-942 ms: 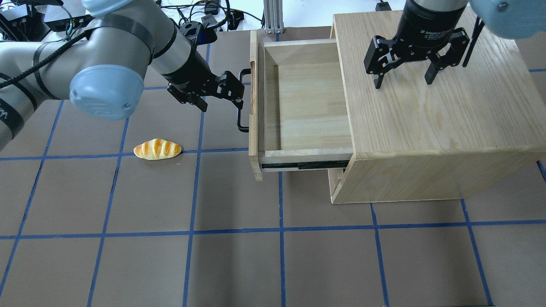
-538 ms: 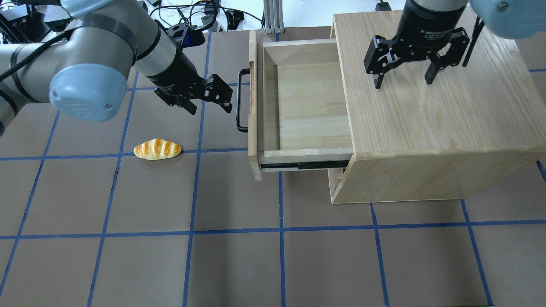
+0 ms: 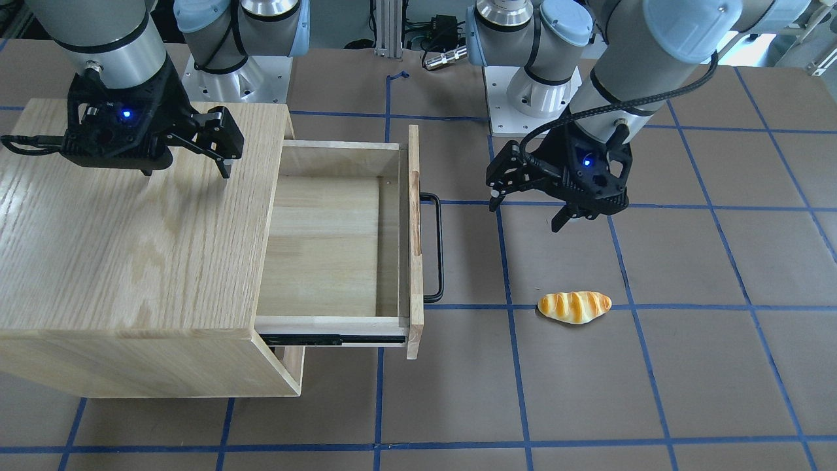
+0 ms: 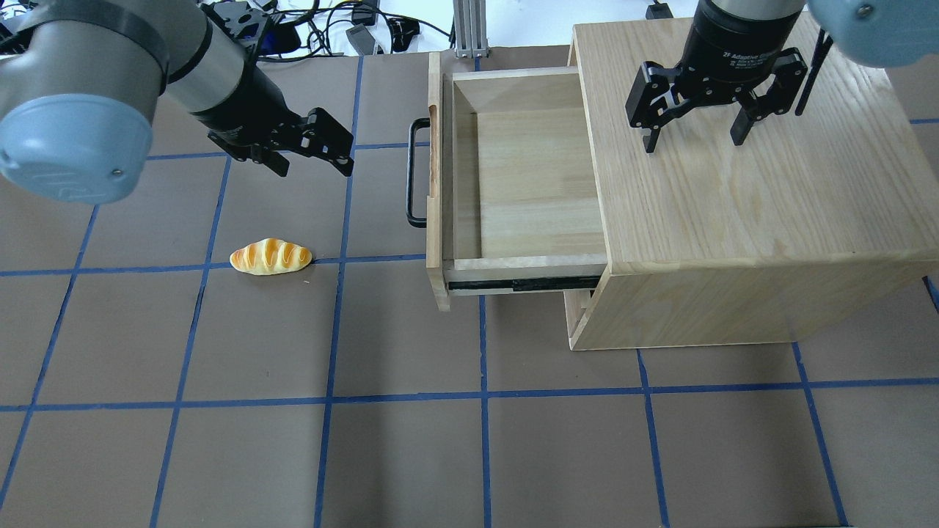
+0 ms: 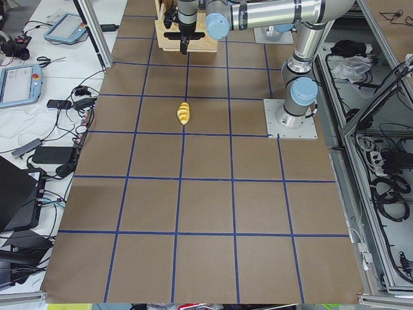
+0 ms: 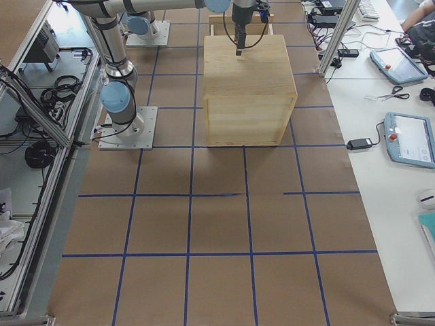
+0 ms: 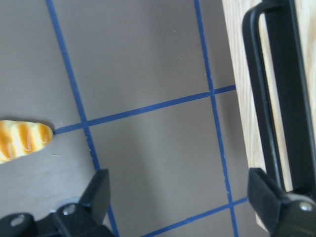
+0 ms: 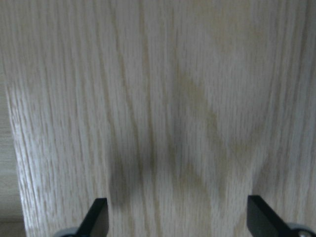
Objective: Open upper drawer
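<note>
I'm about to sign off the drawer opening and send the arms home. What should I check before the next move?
1. Is the upper drawer out: ok, nothing in it.
2. Is it fully extended: cannot tell.
3. Is the left end effector off the handle: ok, open, apart from it.
4. Is the right end effector free: open over the cabinet; contact cannot tell.
5. Is the bread roll clear of both arms: ok, nothing touches it.

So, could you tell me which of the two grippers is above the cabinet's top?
The right gripper, open above the cabinet top; the left gripper is open over the table, apart from the upper drawer's handle.
</note>
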Available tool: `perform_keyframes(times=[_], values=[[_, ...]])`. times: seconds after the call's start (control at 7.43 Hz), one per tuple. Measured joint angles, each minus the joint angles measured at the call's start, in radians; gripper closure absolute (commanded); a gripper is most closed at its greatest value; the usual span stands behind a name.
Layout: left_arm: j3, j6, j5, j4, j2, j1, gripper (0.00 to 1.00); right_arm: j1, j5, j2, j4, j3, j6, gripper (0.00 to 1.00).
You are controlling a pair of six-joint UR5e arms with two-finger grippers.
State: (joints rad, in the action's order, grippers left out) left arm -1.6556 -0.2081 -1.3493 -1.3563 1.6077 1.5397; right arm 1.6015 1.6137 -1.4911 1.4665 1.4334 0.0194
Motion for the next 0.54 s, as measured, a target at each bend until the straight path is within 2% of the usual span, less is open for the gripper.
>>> perform_keyframes(times=[0.27,0.54], values=[[0.060,-0.011,-0.106,-0.118,-0.035,-0.019,0.00,0.000,0.000,0.000,0.000,0.000,0.000,0.00],[0.094,-0.004,-0.172,-0.191,-0.054,-0.022,0.00,0.000,0.000,0.000,0.000,-0.001,0.000,0.00]])
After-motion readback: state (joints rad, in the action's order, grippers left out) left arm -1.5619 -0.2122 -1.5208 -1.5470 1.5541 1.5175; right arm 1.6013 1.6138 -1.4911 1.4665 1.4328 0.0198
